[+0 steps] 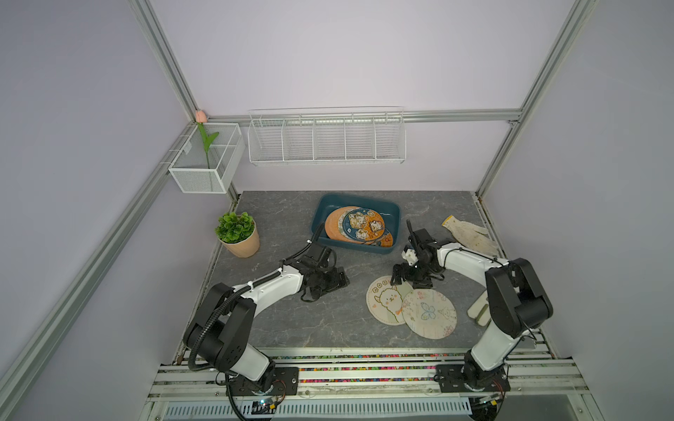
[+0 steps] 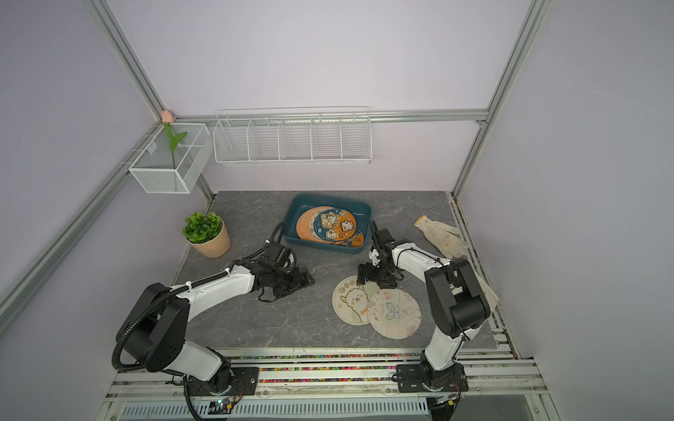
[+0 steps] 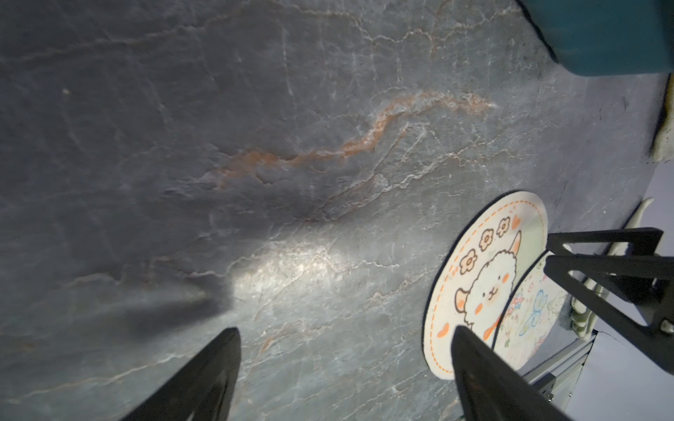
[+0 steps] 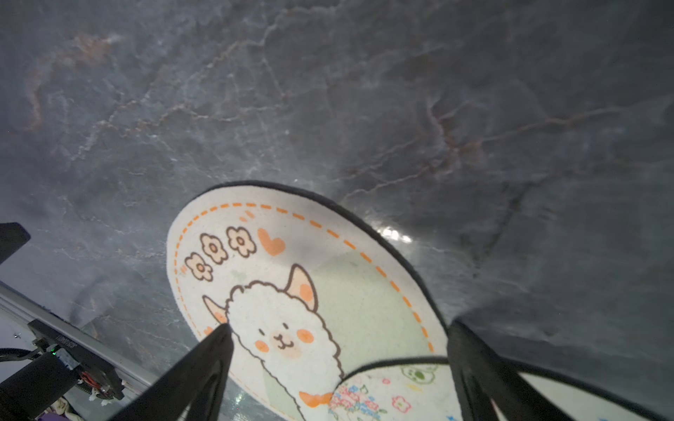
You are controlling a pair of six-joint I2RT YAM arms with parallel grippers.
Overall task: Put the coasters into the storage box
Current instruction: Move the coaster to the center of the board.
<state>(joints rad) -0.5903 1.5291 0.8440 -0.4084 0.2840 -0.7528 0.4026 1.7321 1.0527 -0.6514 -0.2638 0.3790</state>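
The right black parallel gripper [image 4: 341,328] was held wide open and empty just above the thin round cream alpaca-printed coaster [image 4: 291,310], seemingly so that its rim could be straddled. The left black gripper [image 3: 346,330], equally spread and empty, was poised clear of it. That coaster was seen lying flat outside the shallow dark teal plastic storage box [image 1: 359,199], near its front right corner. It was overlapped by a pale butterfly-printed coaster [image 1: 430,314], while orange and blue coasters [image 1: 359,224] were stacked inside the box.

Potted plant [image 1: 237,233] and glove [image 1: 470,235] lie on tabletop [image 1: 291,320]; wire baskets [image 1: 326,140] hang behind.

Coasters [image 1: 386,299]: 2 on bench [image 1: 291,328], at least 4 overlapping in storage box [image 1: 359,199]. Work gloves [image 1: 470,233] 2. Wire baskets [image 1: 326,140] 2. Potted plant [image 1: 239,233] 1.
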